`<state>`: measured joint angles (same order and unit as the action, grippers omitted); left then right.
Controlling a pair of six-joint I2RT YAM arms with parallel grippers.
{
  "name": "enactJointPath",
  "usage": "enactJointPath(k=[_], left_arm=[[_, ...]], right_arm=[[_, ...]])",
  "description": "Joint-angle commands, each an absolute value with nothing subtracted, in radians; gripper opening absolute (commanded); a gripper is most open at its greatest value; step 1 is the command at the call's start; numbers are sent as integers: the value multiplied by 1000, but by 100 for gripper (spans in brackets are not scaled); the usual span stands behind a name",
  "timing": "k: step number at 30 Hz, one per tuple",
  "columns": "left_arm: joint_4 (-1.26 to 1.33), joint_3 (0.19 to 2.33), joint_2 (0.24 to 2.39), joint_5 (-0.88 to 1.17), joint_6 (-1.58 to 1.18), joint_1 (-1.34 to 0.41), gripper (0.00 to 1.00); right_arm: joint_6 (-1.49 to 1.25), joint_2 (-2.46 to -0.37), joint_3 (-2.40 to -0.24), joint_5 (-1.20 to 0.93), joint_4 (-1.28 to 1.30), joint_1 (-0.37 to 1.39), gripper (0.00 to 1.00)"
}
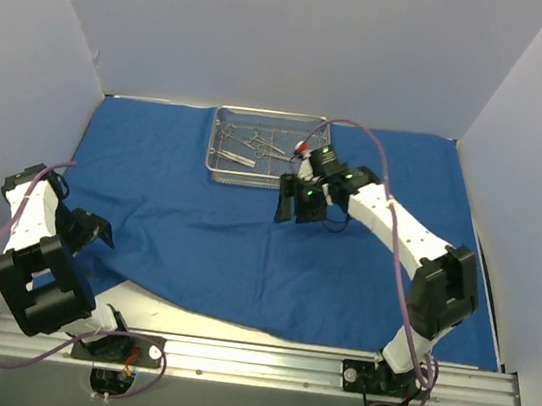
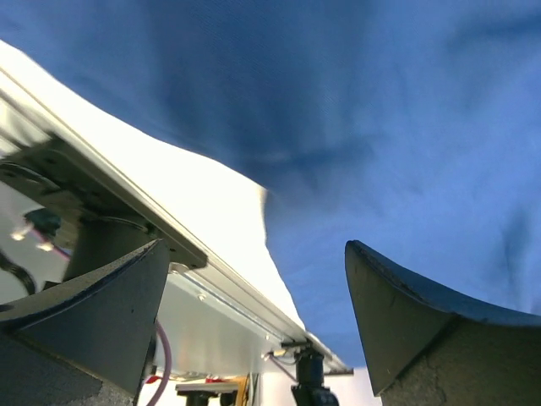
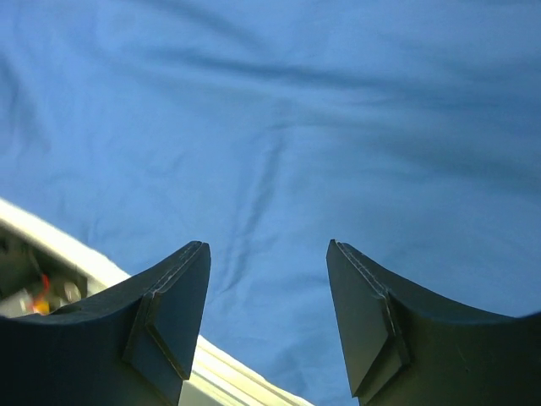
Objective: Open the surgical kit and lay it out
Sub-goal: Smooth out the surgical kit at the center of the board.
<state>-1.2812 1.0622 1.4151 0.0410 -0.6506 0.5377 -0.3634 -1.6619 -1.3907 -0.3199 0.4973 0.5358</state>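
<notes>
On a large royal-blue cloth wrap [image 1: 246, 235], spread open, a shallow silver wire-mesh tray [image 1: 217, 171] is sitting at the far middle, holding thin steel scissor-like instruments [image 1: 254, 144]. The left gripper [image 1: 97, 231], by the rumpled near-left edge, and the right gripper [image 1: 294, 206], just beside the tray, are hovering with fingers apart and empty. Smoothing well probably means pinching only the edge and pulling gently outward.

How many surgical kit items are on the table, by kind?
Royal-blue cloth wrap: 1
Shallow rectangular silver wire-mesh tray: 1
Thin steel scissor-like instruments in the tray: at least 3, too small to count exactly
Total: at least 5
</notes>
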Motion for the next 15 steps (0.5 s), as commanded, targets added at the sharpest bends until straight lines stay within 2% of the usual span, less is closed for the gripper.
enactJointPath(k=[1, 5, 7, 9, 10, 11, 14, 15], left_arm=[[-1308, 1104, 1423, -52, -641, 571, 94], [-1240, 1075, 1439, -52, -612, 652, 94], [-1212, 1052, 1486, -8, -604, 673, 94], [-1158, 1052, 1528, 0, -582, 675, 100], [-1146, 1057, 1558, 41, -578, 673, 98], [-1112, 1063, 1569, 51, -569, 673, 92], [-1074, 1098, 1600, 112, -509, 673, 64], [-1075, 1109, 1600, 121, -488, 673, 48]], right_arm=[[-281, -1730, -1433, -425, 500, 636, 59], [-180, -1788, -1450, -413, 491, 745, 68], [-169, -1834, -1465, -391, 495, 787, 71], [-166, -1856, -1500, -377, 502, 810, 71], [-167, -1868, -1512, -376, 502, 822, 71], [-167, -1876, -1531, -389, 500, 827, 70], [-149, -1905, -1561, -446, 492, 853, 69], [-141, -1914, -1584, -455, 492, 864, 68]])
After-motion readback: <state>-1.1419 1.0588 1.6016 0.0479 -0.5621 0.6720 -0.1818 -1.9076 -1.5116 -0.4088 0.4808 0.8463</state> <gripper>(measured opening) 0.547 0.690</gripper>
